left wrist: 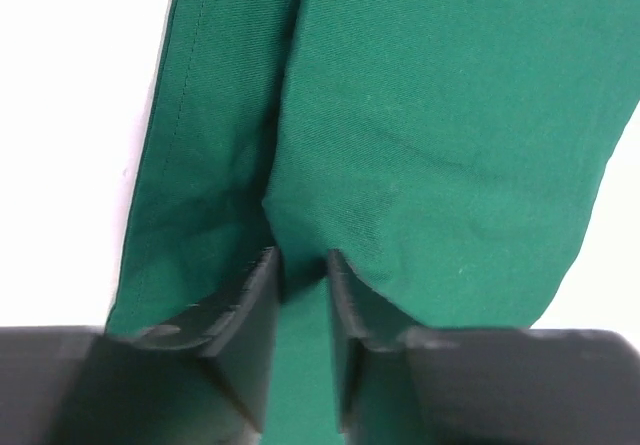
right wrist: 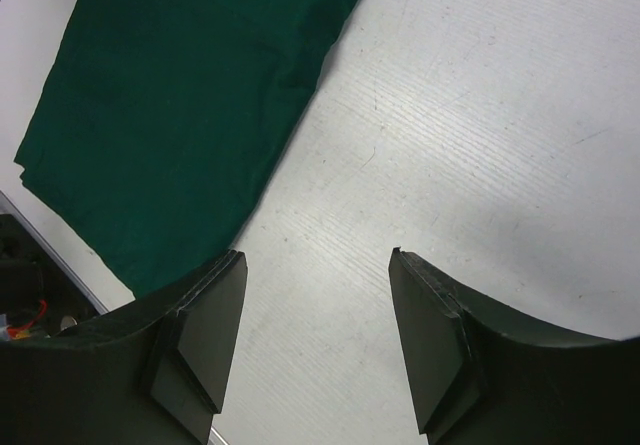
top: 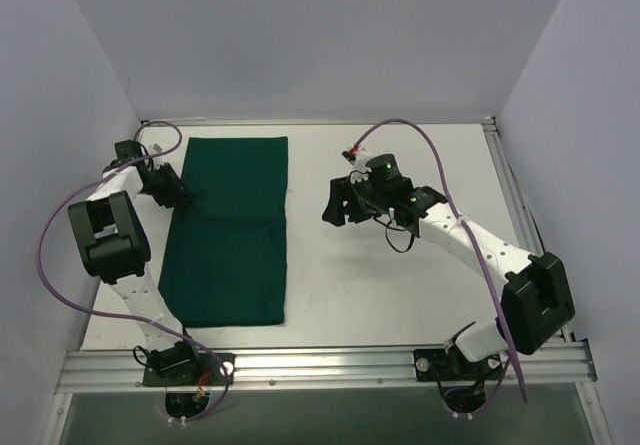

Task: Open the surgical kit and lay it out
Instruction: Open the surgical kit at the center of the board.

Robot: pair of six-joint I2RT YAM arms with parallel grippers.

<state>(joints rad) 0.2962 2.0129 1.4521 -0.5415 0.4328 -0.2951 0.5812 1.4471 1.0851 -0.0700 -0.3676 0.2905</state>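
Observation:
The surgical kit shows as a dark green cloth wrap (top: 230, 230), folded into a long rectangle on the left half of the white table (top: 400, 285). My left gripper (top: 180, 193) sits low at the wrap's left edge, about a third of the way down. In the left wrist view its jaws (left wrist: 303, 260) stand a narrow gap apart, astride a raised fold of the cloth (left wrist: 430, 115) that puckers toward the tips. My right gripper (top: 335, 210) hovers open over bare table, right of the wrap. In the right wrist view, nothing is between its fingers (right wrist: 318, 260), and the cloth (right wrist: 170, 95) lies at upper left.
White walls enclose the table on three sides. An aluminium rail (top: 330, 365) carrying both arm bases runs along the near edge. Purple cables loop from each arm. Bare white tabletop (right wrist: 480, 115) lies under and right of the right gripper.

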